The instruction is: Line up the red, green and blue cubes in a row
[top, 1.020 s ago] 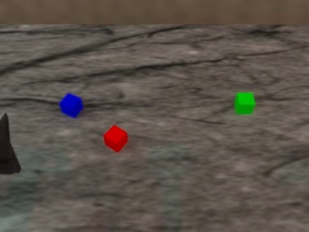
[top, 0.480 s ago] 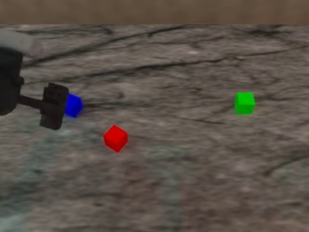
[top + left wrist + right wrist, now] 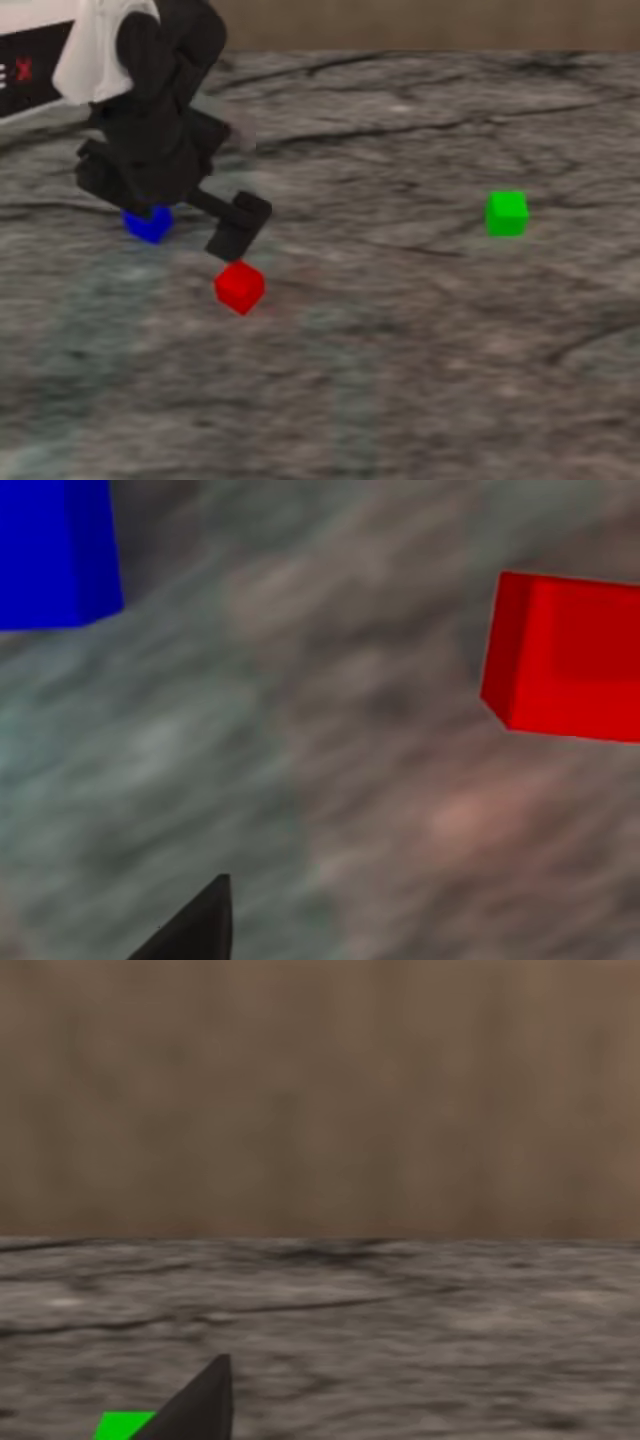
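Left end effector (image 3: 205, 215) over the counter (image 3: 400, 380) between blue cube (image 3: 147, 225) and red cube (image 3: 239, 286), holding nothing, opening can't tell; green cube (image 3: 506, 213) well right; approach step, next align over one cube and descend.

red "X", perhaps, left arm (image 3: 60, 60)

The table (image 3: 400, 380) is mottled grey stone with dark crack-like veins and faint greenish patches. On it lie a bright red cube (image 3: 240, 287), a bright green cube (image 3: 507, 213) and a deep blue cube (image 3: 150, 225). The left arm (image 3: 150, 110) is black with a white casing that carries a red mark, and its hand (image 3: 237, 227) is black. The backdrop (image 3: 420, 25) behind the table is a plain dull brown.
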`<state>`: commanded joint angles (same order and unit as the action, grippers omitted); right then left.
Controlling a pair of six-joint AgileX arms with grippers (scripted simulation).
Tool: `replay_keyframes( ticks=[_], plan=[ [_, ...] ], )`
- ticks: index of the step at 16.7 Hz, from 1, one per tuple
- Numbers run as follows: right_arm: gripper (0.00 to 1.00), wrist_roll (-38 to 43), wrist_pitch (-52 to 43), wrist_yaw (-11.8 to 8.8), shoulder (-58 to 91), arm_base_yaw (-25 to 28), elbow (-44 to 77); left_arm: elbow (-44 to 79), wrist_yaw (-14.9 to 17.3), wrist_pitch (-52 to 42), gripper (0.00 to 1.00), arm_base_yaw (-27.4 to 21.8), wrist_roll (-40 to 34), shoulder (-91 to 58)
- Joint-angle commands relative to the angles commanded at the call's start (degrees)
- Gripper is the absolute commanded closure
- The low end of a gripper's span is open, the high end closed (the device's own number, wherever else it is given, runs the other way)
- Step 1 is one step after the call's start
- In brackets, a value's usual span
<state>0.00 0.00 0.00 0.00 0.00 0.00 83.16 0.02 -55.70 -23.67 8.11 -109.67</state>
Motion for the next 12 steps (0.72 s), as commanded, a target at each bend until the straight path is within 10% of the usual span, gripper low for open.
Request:
replay_keyframes(
  ticks=[12],
  plan=[
    [0.00, 0.00, 0.00, 0.00, 0.00, 0.00, 0.00, 11.74, 0.12, -6.46, 0.00, -2.95, 1.04, -13.03]
  ],
)
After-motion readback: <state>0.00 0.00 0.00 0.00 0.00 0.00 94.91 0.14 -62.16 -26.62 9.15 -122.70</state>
